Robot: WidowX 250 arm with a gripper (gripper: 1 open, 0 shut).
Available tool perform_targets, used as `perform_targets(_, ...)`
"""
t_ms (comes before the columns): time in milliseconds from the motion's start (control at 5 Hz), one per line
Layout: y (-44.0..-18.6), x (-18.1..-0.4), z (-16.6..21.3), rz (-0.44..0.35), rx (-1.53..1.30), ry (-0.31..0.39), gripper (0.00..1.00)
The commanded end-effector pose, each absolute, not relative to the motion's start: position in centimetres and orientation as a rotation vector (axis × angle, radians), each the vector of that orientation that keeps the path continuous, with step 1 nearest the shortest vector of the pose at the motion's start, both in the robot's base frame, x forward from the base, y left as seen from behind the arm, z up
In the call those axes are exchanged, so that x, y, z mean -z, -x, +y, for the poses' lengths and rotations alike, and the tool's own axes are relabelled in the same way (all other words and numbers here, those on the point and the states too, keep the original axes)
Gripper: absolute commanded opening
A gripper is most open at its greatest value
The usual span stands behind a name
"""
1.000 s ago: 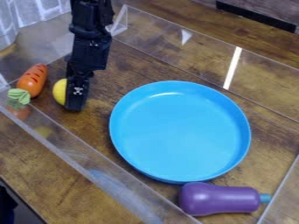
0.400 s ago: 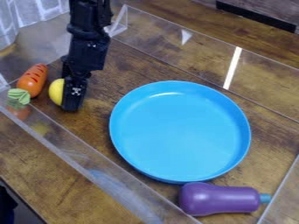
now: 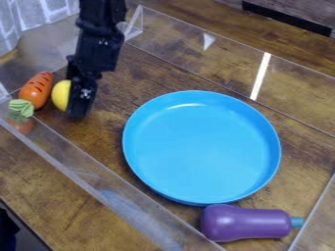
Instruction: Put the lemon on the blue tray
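The lemon [image 3: 59,94] is a small yellow oval at the left, just above the wooden table, half covered by the black gripper [image 3: 67,105]. The gripper comes steeply down from the arm at the top left. Its jaws are shut on the lemon: the near finger [image 3: 78,101] shows on the lemon's right side and the other finger is hidden behind the fruit. The blue tray [image 3: 136,157] is a large round plate with nothing on it. It lies to the right of the gripper, a short gap away.
An orange carrot [image 3: 35,86] with a green top lies right beside the lemon on its left. A purple eggplant [image 3: 242,224] lies near the front edge below the tray. A clear plastic wall runs along the table's left and front sides.
The gripper has risen a little and leaned slightly left. The lemon has come up with it, shifting up and left in the picture. Tray, carrot and eggplant have stayed put.
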State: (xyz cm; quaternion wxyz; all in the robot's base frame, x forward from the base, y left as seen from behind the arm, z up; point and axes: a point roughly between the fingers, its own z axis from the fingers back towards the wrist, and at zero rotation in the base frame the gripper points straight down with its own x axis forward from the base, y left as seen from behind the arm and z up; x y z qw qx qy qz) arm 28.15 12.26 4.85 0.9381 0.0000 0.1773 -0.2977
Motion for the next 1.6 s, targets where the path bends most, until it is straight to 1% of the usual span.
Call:
perform_targets(0, -29.6, -9.2, 11.9, 0.295, 0.592, -0.079, 0.00)
perform_targets(400, -29.8, -13.0, 9.2, 0.283, 0.567, -0.123, 0.00)
perform_targets(600, -29.9, -12.6, 9.3, 0.283, 0.567, -0.119, 0.00)
perform_targets(1000, -28.1, -12.3, 6.3, 0.274, 0.598, -0.102, 0.00)
perform_targets(1400, -27.2, -11.8, 4.5, 0.272, 0.624, -0.092, 0.00)
